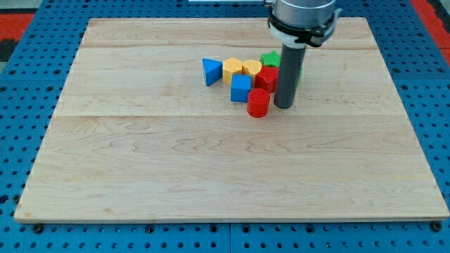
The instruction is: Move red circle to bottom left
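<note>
The red circle (258, 102) is a short red cylinder lying on the wooden board (140, 161), just below a cluster of blocks near the view's top centre. My tip (284, 106) stands right beside it on the view's right, close to or touching it. The cluster holds a blue triangle (211, 71), a yellow hexagon-like block (233, 68), a yellow heart-like block (251, 67), a blue cube (241, 88), a red block (266, 77) and a green block (270, 58), partly hidden behind the rod.
The board lies on a blue perforated table (21, 140). The arm's grey wrist (302, 17) hangs over the board's top edge right of centre.
</note>
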Tool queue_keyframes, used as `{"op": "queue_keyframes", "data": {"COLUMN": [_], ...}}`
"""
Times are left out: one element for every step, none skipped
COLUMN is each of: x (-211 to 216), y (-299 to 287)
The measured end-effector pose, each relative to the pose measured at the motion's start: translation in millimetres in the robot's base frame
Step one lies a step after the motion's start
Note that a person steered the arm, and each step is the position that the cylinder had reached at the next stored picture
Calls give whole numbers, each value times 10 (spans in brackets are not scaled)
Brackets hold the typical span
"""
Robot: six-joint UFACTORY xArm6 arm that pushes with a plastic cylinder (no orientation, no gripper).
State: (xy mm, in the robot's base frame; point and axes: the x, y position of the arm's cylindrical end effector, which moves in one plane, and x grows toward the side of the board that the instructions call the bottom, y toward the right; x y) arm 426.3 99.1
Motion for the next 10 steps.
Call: {"op": "queue_keyframes", "data": {"x": [38,47,5,-73,-49,92,339,469,442,263], "y": [77,531,872,242,-607,-1273,-1265,-1390,-2127,-2130]}}
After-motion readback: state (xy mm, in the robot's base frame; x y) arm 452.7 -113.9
